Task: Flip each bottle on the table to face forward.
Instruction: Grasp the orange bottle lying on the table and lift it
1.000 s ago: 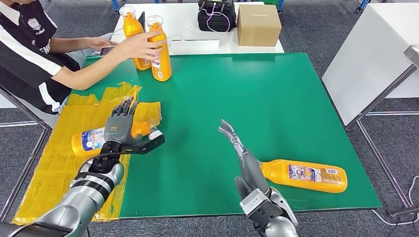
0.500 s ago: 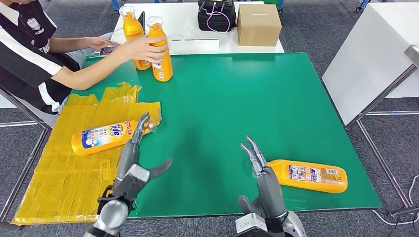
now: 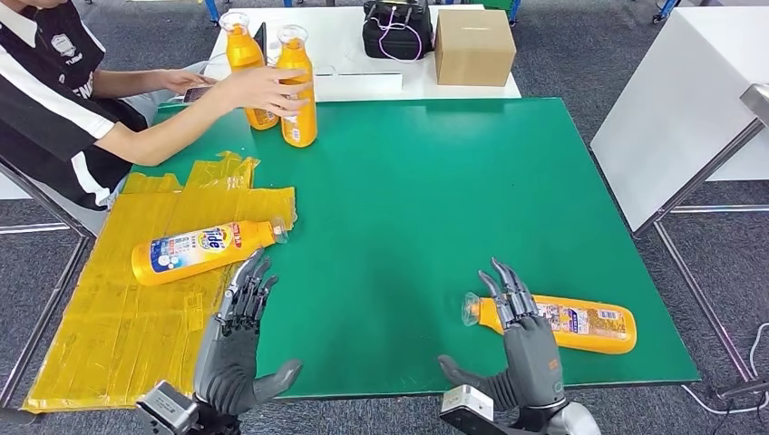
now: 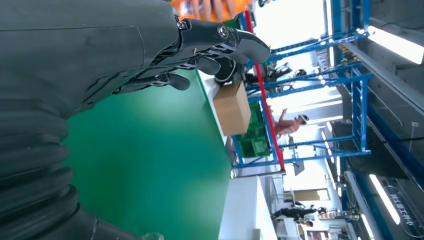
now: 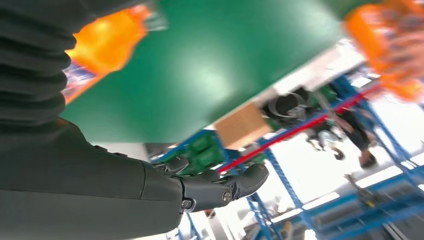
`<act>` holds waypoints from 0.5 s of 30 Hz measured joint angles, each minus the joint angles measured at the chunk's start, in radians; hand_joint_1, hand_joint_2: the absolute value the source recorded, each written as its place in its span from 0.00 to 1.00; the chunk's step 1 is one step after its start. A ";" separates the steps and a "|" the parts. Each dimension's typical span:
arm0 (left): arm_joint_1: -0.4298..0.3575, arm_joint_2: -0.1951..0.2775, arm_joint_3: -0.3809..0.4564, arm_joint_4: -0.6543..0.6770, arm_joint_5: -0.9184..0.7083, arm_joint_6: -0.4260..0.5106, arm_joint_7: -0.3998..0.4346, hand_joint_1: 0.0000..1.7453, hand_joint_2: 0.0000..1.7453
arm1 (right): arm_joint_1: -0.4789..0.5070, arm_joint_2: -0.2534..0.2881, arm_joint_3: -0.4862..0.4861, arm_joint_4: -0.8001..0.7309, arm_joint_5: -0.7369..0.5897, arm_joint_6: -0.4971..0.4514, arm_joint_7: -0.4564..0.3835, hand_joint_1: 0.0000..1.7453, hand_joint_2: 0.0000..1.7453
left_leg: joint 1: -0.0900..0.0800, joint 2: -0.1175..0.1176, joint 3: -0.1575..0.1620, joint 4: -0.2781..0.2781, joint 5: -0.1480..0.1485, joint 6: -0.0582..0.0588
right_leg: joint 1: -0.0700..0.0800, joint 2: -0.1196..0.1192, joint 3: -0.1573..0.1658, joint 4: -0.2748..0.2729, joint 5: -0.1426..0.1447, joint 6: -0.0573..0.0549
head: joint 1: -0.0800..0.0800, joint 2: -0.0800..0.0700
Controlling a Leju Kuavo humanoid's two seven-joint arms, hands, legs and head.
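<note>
— Green is covering the whole desk (image 3: 472, 181), and I'm taking the cardboard box (image 3: 474, 45) on the white table behind it as my marker. What are you seeing on the green?

— Two orange bottles are standing upright (image 3: 297, 91) at the desk's far edge, off to the left of the box, and a person's hand (image 3: 263, 88) is resting on them. A third bottle (image 3: 204, 251) is lying on its side on the yellow sheet (image 3: 118, 308), much nearer to us than the box and further left, with its printed label facing up.

— And the fourth one?

— That bottle (image 3: 562, 323) is lying on its side near the front edge, nearer to us than the box and a little right of it, cap pointing left.

— What are the robot's hands doing?

— The left hand (image 3: 238, 349) is hovering at the front edge just beside the yellow sheet, fingers spread apart and holding nothing. The right hand (image 3: 526, 349) is hanging over the neck end of the fourth bottle, fingers likewise apart, gripping nothing.
</note>
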 joint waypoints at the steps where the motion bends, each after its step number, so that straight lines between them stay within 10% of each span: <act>1: 0.007 0.000 0.000 -0.002 0.011 -0.010 0.001 0.00 1.00 | 0.007 -0.016 -0.016 0.000 0.023 0.006 0.017 0.00 1.00 | 0.000 0.000 0.000 0.000 0.000 0.000 | 0.000 0.000 0.000 0.000 0.000 0.000 | 0.000 0.000; 15: 0.009 -0.006 0.007 0.004 0.123 -0.108 0.016 0.00 1.00 | 0.010 -0.227 -0.226 0.104 0.110 0.216 0.091 0.00 1.00 | -0.002 0.000 0.000 0.000 0.000 0.001 | -0.002 0.000 0.001 0.000 0.000 0.001 | 0.000 0.000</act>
